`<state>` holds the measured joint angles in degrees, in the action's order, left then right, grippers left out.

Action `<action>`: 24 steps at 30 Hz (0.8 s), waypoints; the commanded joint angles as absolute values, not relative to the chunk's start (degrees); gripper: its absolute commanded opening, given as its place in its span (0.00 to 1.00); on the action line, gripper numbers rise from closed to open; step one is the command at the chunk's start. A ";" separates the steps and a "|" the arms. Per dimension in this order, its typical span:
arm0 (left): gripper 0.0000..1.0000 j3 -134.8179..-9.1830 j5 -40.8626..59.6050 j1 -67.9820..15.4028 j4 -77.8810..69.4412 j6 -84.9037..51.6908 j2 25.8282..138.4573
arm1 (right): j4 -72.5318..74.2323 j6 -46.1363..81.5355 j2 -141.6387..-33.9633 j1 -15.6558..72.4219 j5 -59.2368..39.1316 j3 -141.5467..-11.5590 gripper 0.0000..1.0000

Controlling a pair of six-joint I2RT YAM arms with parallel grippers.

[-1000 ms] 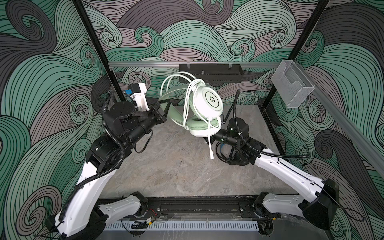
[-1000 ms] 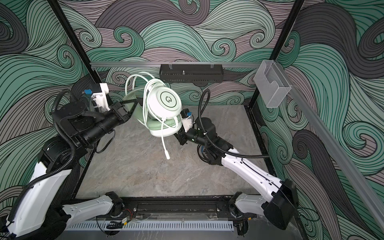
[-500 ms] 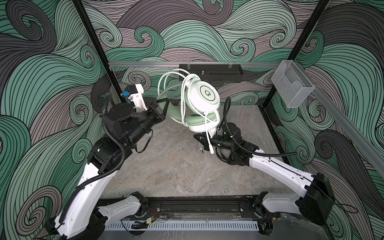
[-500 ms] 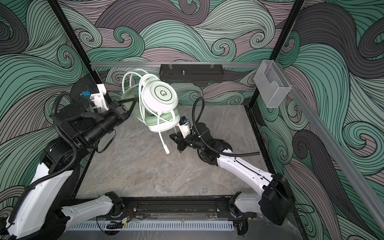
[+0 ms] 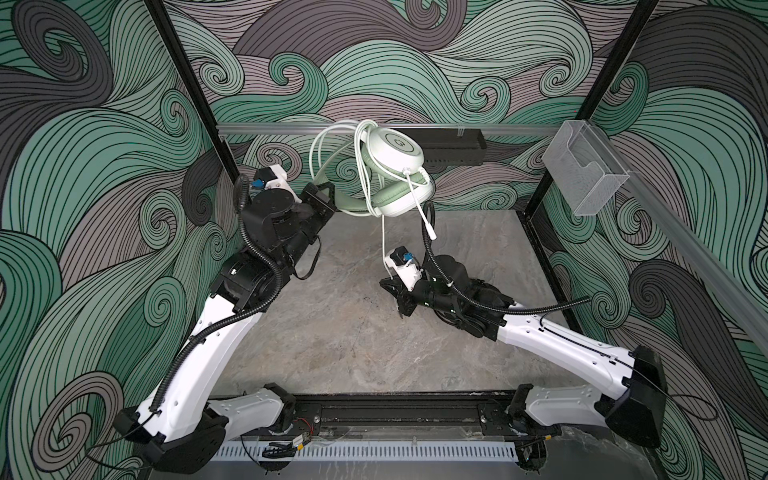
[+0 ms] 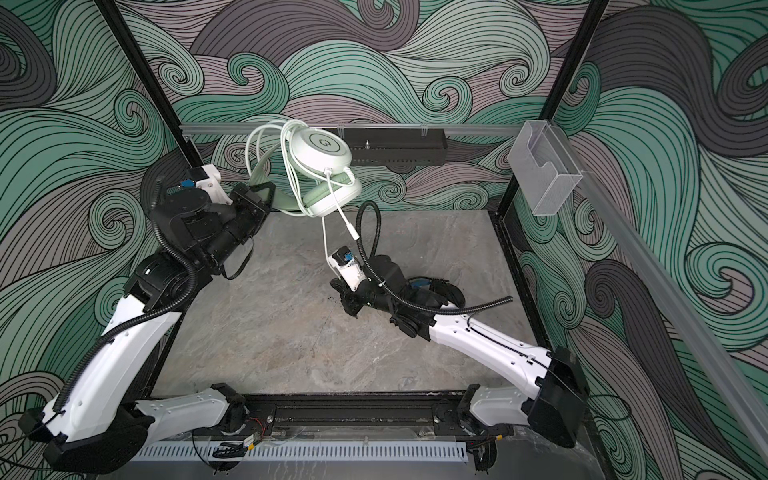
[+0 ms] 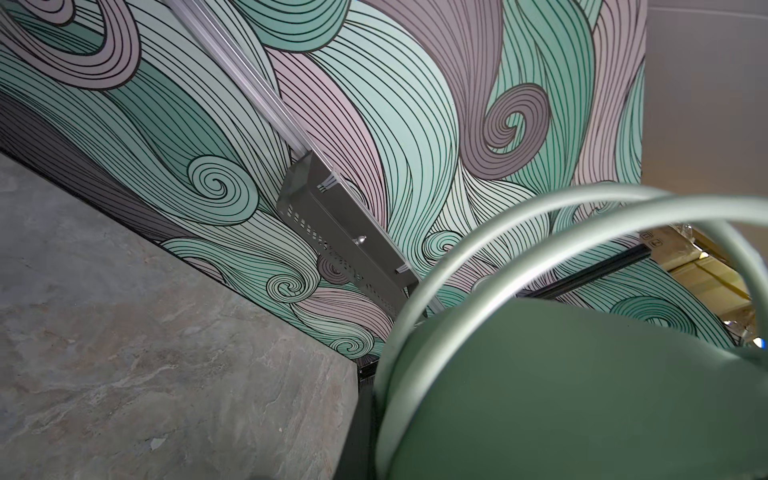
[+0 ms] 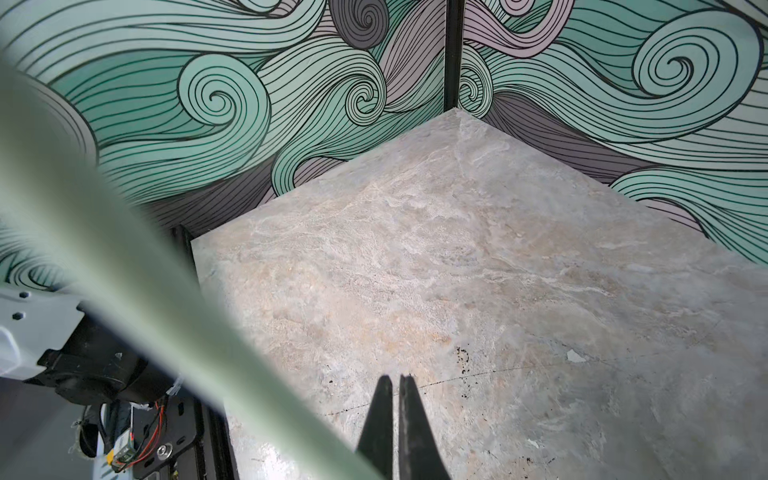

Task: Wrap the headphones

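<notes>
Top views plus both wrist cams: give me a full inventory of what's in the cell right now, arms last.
mint headset: one, mint-green and white, held in the air at the back
cable: one, white, looped around mint headset, plug dangling
black headset: apparently one, black and blue, on table behind right arm, mostly hidden
box: one, black, mounted at back
holder: one, clear, mounted on right side
table: one, grey marble
left gripper: shut on mint headset
right gripper: shut on cable, well above table

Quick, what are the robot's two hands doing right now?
Left gripper: closed on the mint-green headphones, held in the air.
Right gripper: closed; it pinches the white cable.
</notes>
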<state>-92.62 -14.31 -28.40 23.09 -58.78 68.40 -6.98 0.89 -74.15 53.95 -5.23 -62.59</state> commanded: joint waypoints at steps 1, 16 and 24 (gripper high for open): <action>0.00 -96.02 -16.53 -25.27 12.56 -68.74 69.60 | -13.89 -3.64 -74.83 56.15 -0.36 -64.65 0.00; 0.00 -93.60 -29.02 -22.37 14.19 -53.07 80.20 | -24.04 -11.16 -77.43 63.29 5.62 -74.53 0.00; 0.00 -93.74 -37.37 -25.28 15.36 -37.15 85.67 | -34.93 -9.55 -82.24 63.46 3.87 -89.25 0.00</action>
